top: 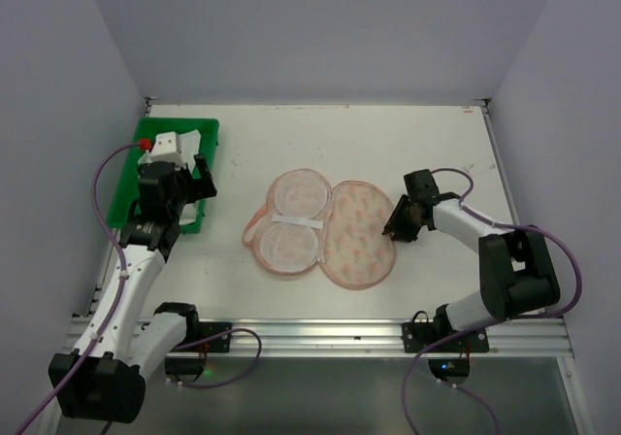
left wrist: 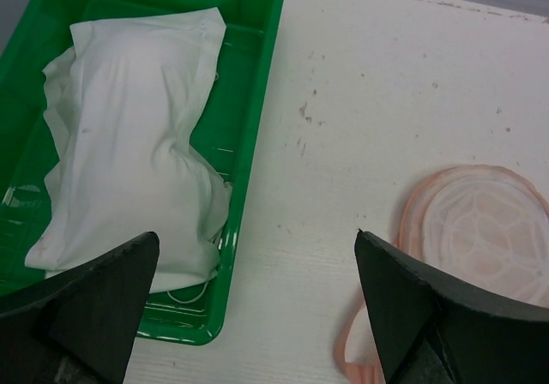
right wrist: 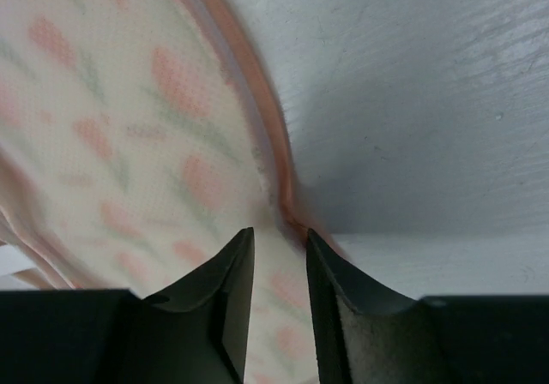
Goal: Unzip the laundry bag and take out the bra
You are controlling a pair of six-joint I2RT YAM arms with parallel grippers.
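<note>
The laundry bag point(top: 359, 231) lies unzipped and spread flat mid-table, its cream printed half to the right and its pink-lined half point(left wrist: 480, 230) to the left. My right gripper point(top: 393, 223) is at the bag's right rim. In the right wrist view its jaws point(right wrist: 280, 232) have closed narrow on the printed fabric point(right wrist: 111, 127), and the pink edging point(right wrist: 257, 118) kinks at the fingertips. A white padded garment with a thin strap, apparently the bra point(left wrist: 129, 144), lies in the green tray point(left wrist: 257, 75). My left gripper point(left wrist: 257, 238) hovers open and empty over the tray's right edge.
The green tray point(top: 131, 178) sits at the table's left edge, under the left arm. Grey walls close in the back and both sides. A metal rail point(top: 320, 333) runs along the near edge between the arm bases.
</note>
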